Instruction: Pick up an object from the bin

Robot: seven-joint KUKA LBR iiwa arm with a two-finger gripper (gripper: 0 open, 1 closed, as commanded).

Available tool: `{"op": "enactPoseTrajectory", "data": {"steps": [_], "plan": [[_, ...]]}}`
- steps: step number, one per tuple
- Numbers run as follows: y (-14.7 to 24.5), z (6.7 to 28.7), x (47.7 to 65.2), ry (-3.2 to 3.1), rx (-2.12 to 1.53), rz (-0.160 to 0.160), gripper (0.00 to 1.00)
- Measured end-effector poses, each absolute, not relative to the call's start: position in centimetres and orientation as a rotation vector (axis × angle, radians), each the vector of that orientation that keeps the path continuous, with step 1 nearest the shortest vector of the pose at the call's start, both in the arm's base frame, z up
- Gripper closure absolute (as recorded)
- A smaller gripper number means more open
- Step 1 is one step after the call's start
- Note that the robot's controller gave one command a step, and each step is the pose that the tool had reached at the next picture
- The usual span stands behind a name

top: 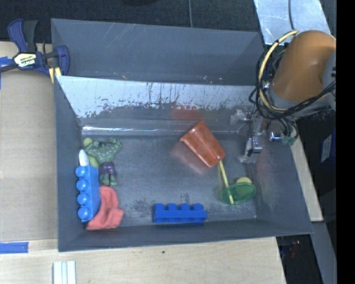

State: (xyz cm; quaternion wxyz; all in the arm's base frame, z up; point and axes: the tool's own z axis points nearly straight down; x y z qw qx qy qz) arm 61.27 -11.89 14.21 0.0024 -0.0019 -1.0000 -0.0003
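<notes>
The tool [252,144] hangs beside the tipped orange cup [202,145], whose rim seems graspable; open or closed, I cannot tell.

Your arm [326,84] reaches in from the right side of the camera view, and its wrist [296,101] sits high in the upper right. A rounded orange cover [302,61] caps the wrist. A bundle of black and yellow cables [265,76] curves around the cover's left edge and gathers in a tangle just beneath it. Below that tangle, your grey metal gripper [252,145] hangs down, narrow and close to upright, leaning slightly left. Small silver brackets [241,118] stick out to the left where the gripper meets the wrist, with a bit of green hardware [289,138] on the right.
</notes>
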Motion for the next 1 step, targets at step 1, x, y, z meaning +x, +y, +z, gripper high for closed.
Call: {"op": "enactPoseTrajectory", "data": {"steps": [1], "plan": [[-11.84,14.71,61.48,-3.145,-0.001,0.001,1.0]]}}
